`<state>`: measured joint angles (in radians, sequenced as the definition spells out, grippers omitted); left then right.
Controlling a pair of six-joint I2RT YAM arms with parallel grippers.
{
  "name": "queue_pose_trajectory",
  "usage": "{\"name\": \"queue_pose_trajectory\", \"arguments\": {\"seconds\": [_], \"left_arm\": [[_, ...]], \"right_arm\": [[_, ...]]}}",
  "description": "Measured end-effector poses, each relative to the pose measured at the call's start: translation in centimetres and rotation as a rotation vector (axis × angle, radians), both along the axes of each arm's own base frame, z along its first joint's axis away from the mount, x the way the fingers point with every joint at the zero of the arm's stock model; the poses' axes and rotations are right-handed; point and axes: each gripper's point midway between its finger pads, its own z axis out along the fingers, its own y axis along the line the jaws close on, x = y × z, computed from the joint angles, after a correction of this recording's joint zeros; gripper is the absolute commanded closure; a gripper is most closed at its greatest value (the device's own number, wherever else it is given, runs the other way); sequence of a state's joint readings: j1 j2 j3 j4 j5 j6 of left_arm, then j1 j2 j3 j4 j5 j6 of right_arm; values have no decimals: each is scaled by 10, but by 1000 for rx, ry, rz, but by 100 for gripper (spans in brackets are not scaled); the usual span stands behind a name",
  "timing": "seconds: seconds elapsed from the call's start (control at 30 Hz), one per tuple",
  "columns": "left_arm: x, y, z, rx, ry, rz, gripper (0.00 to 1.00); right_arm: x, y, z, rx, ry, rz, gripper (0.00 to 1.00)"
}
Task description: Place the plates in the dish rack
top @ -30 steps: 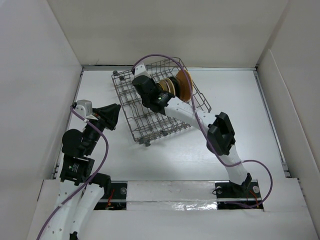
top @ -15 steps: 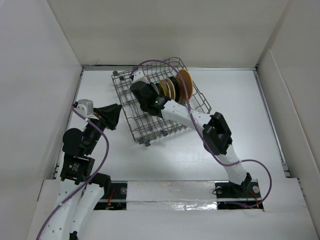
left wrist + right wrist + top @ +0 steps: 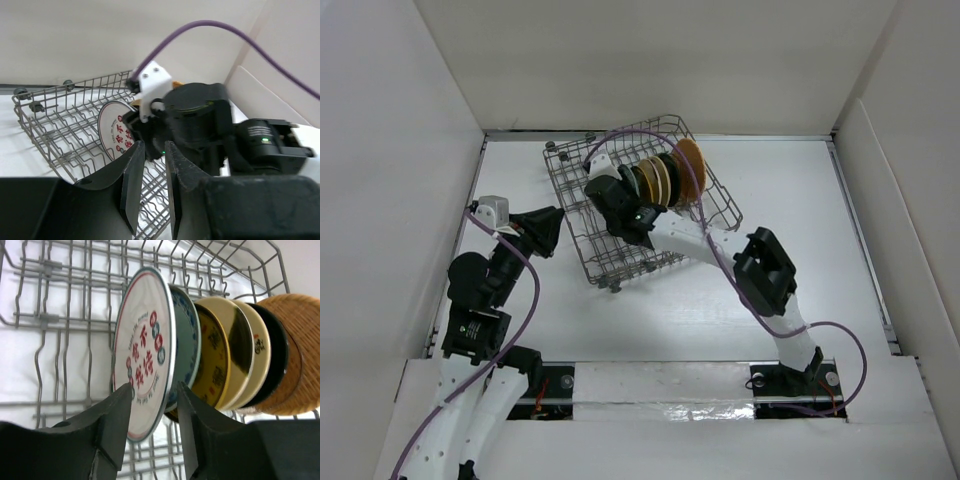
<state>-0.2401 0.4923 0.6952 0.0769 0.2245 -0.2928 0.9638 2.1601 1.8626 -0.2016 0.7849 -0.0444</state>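
right arm's wrist has slid a little nearer along the rack floor and its elbow has swung out since a second ago; left arm has barely budged. right gripper (image 3: pixel 155 390) sits low inside the dish rack (image 3: pixel 582 235), fingers straddling the near side rim of the white plate with red marks (image 3: pixel 142 350). one finger touches the plate face, the other sits just beside the rim, so can't tell if it is clamped or already let go. that plate stands upright at the near end of a row: teal plate (image 3: pixel 182 340) right behind it, then yellow plate (image 3: pixel 215 355), cream plate (image 3: pixel 252 350), black plate (image 3: pixel 272 355) and orange-brown plate (image 3: pixel 297 345). reads as the seating step for the white one, with the load close to finished; from above no plate shows outside the rack. next move likely calls for spreading the fingers and backing straight up and out. tight spot: one finger is wedged between the white and teal plates, tines stand all around, so any sideways drag could tip the row. purple cable (image 3: pixel 620 135) loops over the rack's far rim. left gripper (image 3: pixel 155 150) hangs off to the rack's left, well apart from it, fingers nearly together, holding nothing.
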Motion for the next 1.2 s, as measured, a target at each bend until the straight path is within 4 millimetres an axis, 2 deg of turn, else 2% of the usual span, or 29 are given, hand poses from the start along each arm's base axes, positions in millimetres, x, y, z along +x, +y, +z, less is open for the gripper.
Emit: {"name": "queue_pose_trajectory", "arguments": {"seconds": [0.03, 0.07, 0.17, 0.2, 0.33, 0.37, 0.43, 0.5, 0.67, 0.77, 0.87, 1.03, 1.2], "left_arm": [[1, 1, 0, 0, 1, 6, 79], [2, 2, -1, 0, 3, 13, 79], [4, 3, -2, 4, 9, 22, 79], [5, 3, -4, 5, 13, 24, 79], [11, 7, -9, 12, 32, 52, 78], [13, 7, -12, 15, 43, 58, 78], [18, 9, -18, 24, 65, 73, 76], [22, 12, -24, 33, 87, 93, 74], [28, 18, -32, 55, 113, 136, 66], [31, 19, -35, 65, 119, 143, 64], [34, 18, -39, 73, 134, 142, 63], [36, 18, -42, 73, 141, 143, 62], [30, 18, -38, 52, 100, 138, 62]], "right_arm": [[-4, -2, 1, 6, 6, 12, 51], [-6, -2, 4, 24, 8, 25, 45], [-17, -10, 29, 89, -14, 52, 42], [-21, -12, 40, 125, -28, 59, 35], [-43, -29, 83, 297, -86, 95, 24], [-49, -34, 91, 339, -97, 106, 14], [-61, -43, 100, 416, -119, 125, 6], [-73, -53, 100, 483, -135, 139, 4], [-103, -76, 65, 529, -110, 152, 0], [-132, -93, 51, 555, -117, 158, 6], [-156, -120, 56, 651, -152, 145, 10], [-175, -183, 84, 874, -265, 38, 15], [-175, -219, 73, 953, -295, -46, 16]]}}
